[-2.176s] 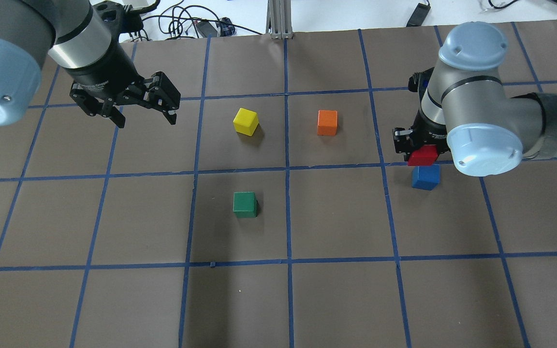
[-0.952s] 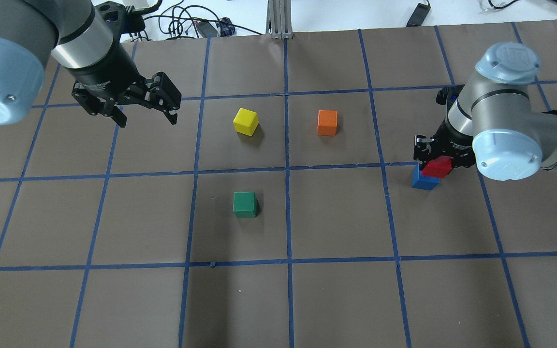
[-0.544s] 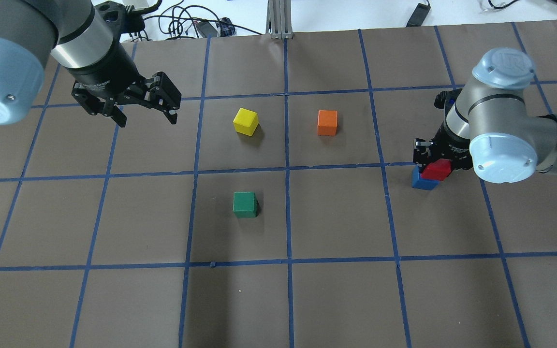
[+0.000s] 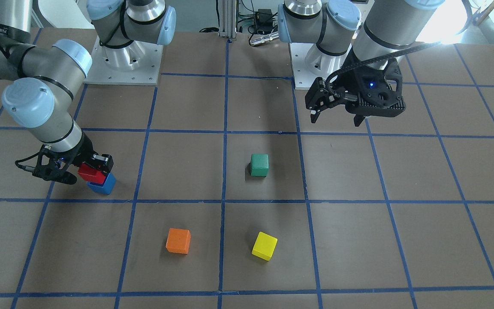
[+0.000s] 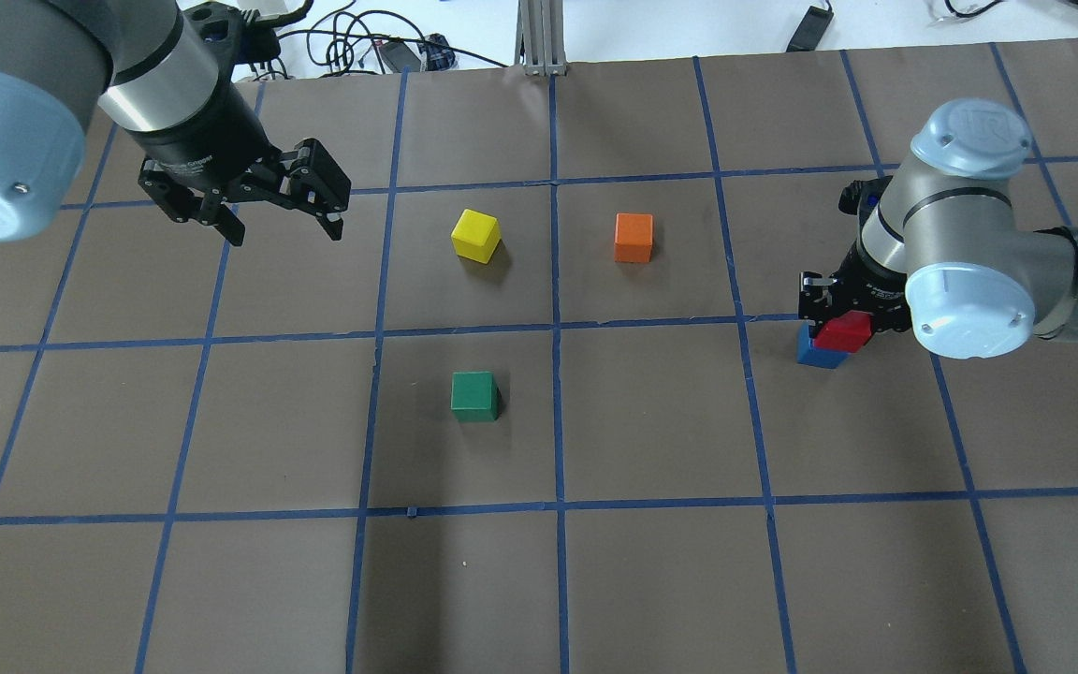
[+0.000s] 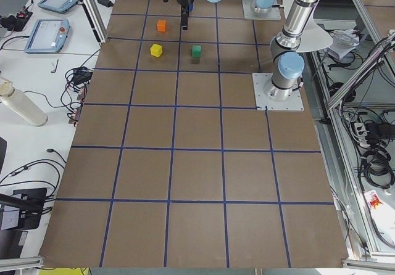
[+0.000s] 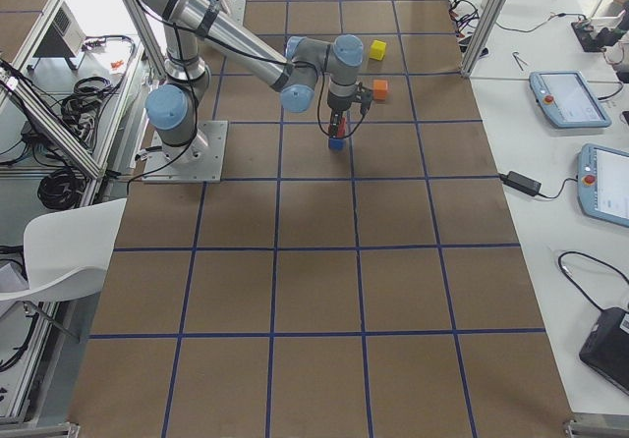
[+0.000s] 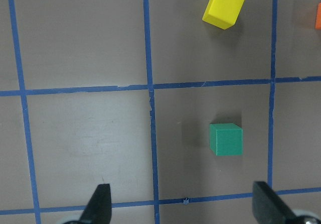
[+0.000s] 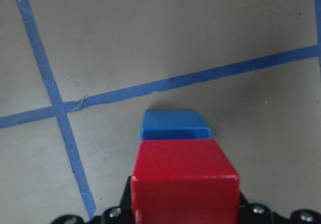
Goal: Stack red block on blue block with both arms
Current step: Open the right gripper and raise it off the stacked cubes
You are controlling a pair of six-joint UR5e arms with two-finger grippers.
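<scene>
My right gripper [image 5: 842, 316] is shut on the red block [image 5: 844, 331] and holds it just over the blue block [image 5: 813, 356], at the table's right side. The red block covers most of the blue one and sits a little off-centre; I cannot tell whether they touch. In the right wrist view the red block [image 9: 183, 181] fills the foreground with the blue block [image 9: 173, 125] showing beyond it. The front view shows the red block [image 4: 89, 171] over the blue block [image 4: 104, 187]. My left gripper [image 5: 283, 232] is open and empty, hovering at the far left.
A yellow cube [image 5: 475, 234] and an orange cube [image 5: 633, 237] sit at mid-table, and a green cube [image 5: 474, 395] sits nearer to me. The left wrist view looks down on the green cube [image 8: 225, 139] and the yellow cube [image 8: 223, 7]. Cables lie beyond the far edge.
My right arm has brought the red block down and over the blue block; in the last half second it barely shifted. The left arm has not moved.
</scene>
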